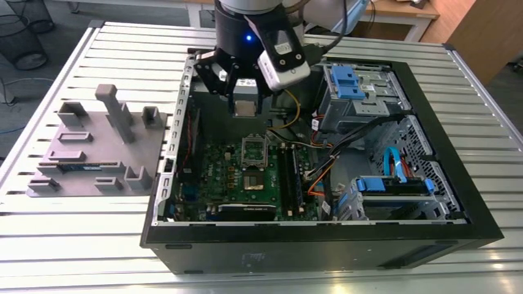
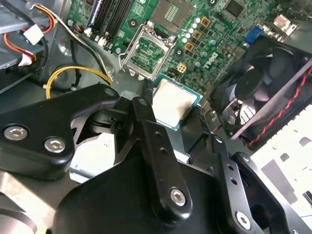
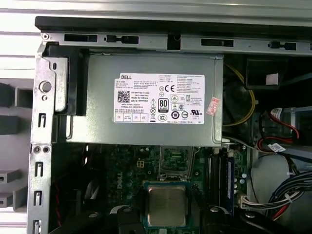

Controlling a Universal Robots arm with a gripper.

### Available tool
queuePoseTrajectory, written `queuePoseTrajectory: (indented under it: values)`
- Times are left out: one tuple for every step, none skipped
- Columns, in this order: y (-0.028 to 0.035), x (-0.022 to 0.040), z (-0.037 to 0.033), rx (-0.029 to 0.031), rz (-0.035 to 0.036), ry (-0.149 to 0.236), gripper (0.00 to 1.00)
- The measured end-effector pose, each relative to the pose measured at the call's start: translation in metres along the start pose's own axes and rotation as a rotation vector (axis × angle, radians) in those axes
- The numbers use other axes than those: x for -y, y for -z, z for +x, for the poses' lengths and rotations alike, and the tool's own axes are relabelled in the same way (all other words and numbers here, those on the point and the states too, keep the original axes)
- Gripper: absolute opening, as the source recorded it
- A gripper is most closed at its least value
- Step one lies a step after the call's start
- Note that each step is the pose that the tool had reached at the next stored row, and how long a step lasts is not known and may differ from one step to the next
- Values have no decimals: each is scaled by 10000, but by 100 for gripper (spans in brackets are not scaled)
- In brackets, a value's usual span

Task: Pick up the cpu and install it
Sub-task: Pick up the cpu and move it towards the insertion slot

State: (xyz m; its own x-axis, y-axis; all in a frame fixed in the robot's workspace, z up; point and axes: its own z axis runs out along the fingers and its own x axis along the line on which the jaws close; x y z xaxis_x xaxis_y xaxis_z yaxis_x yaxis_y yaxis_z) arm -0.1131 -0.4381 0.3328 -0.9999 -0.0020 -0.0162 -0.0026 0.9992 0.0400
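Note:
The cpu (image 2: 171,100), a small square chip with a silver top and a thin green rim, hangs level between my black fingers (image 2: 148,122). My gripper (image 1: 244,103) is shut on it inside the open computer case, above the back part of the green motherboard (image 1: 237,177). The open cpu socket (image 1: 255,149) lies just in front of and below the chip. In the first wrist view the cpu (image 3: 166,204) sits close to the socket (image 3: 174,158), and in the second wrist view the socket (image 2: 148,48) lies beyond the chip.
The black case wall (image 1: 327,245) rings the board. A grey power supply (image 3: 146,102), a black fan (image 2: 263,87), blue drive cages (image 1: 351,82) and loose cables (image 1: 319,177) crowd it. A grey fixture tray (image 1: 90,147) holding a memory stick (image 1: 80,166) sits on the exterior view's left.

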Motion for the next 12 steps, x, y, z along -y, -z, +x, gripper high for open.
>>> queuePoseTrajectory:
  values:
    - [-17, 7, -1, 0, 0, 0, 47]
    - [-35, 15, -2, 0, 0, 1, 47]
    - [-51, 23, -3, -1, 1, 1, 47]
    - [-68, 32, -4, -2, 1, 0, 47]
    - [-84, 40, -6, -2, 0, 0, 47]
    - [-99, 50, -9, -2, -1, 1, 47]
    - [-113, 60, -14, -3, 0, 1, 47]
    - [-128, 68, -18, -3, 0, 1, 47]
    - [-143, 75, -23, -3, 1, 0, 47]
    - [-157, 82, -30, -3, 0, 0, 47]
    - [-170, 90, -38, -4, 0, 0, 47]
    - [-181, 97, -47, -4, 0, 0, 47]
